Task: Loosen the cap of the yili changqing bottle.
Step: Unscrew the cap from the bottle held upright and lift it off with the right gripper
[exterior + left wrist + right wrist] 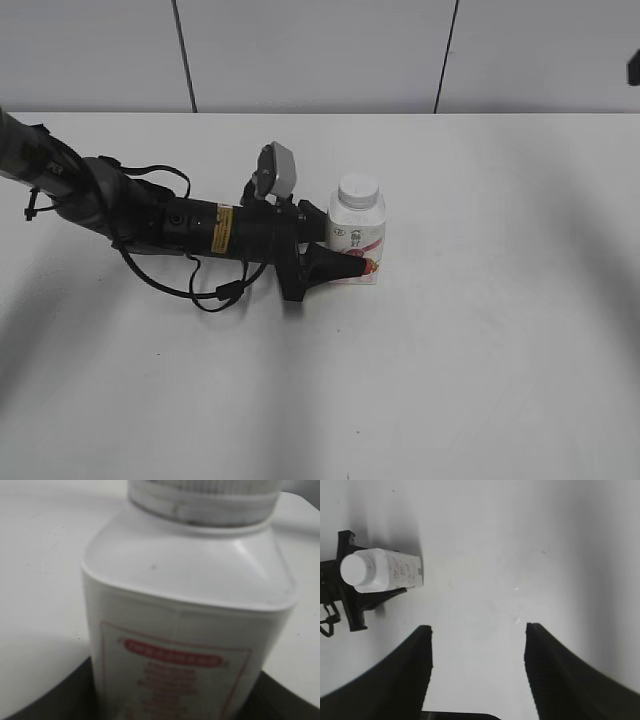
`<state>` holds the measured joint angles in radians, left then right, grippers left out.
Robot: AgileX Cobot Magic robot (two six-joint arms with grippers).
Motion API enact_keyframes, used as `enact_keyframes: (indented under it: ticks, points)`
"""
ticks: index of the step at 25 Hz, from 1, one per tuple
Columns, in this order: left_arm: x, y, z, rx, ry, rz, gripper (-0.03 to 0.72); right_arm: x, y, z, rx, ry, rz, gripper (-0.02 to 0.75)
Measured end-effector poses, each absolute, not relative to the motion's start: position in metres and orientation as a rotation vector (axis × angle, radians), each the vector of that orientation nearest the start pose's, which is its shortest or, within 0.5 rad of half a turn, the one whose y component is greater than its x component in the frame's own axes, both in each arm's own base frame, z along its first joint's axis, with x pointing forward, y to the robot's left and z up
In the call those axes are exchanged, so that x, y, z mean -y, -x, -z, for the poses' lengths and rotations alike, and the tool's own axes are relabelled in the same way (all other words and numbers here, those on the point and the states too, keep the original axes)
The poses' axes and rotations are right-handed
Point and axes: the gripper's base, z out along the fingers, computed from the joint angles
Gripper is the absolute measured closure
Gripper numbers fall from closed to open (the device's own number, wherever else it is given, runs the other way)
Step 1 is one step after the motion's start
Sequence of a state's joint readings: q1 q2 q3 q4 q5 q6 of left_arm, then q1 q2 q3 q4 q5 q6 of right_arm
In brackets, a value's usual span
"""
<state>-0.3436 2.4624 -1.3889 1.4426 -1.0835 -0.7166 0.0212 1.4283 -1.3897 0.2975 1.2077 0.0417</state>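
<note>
Item: yili changqing bottle (357,240), small squarish white plastic, red-pink label; stood upright on the white counter (480,330), long axis vertical, a little right of centre in the exterior view

Item: cap (358,189), round, white, ribbed rim; seated on the neck, facing up, nothing touching it

Item: left gripper (345,265); arm lay low and near level over the counter, reaching in from the left, jaws pinching the bottle's lower body from either side; the left wrist view was filled by the bottle's shoulder and label, dark jaws at both lower corners

Item: right gripper (477,645); jaws spread wide and empty, held above the counter looking down; not seen in the exterior view; bottle and cap lay well apart from it, toward the upper left of its own view

Assessment: bottle appeared braced by the left arm; the cap's top was free, so the right arm would likely need to travel across and descend along the vertical axis to grip and twist
</note>
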Motion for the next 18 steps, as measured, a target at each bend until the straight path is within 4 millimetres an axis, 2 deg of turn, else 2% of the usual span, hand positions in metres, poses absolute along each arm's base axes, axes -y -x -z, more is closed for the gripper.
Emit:
enact_keyframes:
  ticks: [8, 11, 18]
  points:
    - [0.221, -0.381, -0.043, -1.557, -1.355, 1.068, 0.276, -0.096, -0.337, -0.351, -2.767, -0.013, -0.465, 0.274]
    - [0.222, -0.381, -0.044, -1.557, -1.353, 1.069, 0.276, -0.122, -0.35, -0.335, -2.814, 0.01, -0.471, 0.275]
    - [0.222, -0.381, -0.044, -1.559, -1.35, 1.067, 0.276, -0.18, -0.363, -0.292, -2.933, 0.078, -0.465, 0.275]
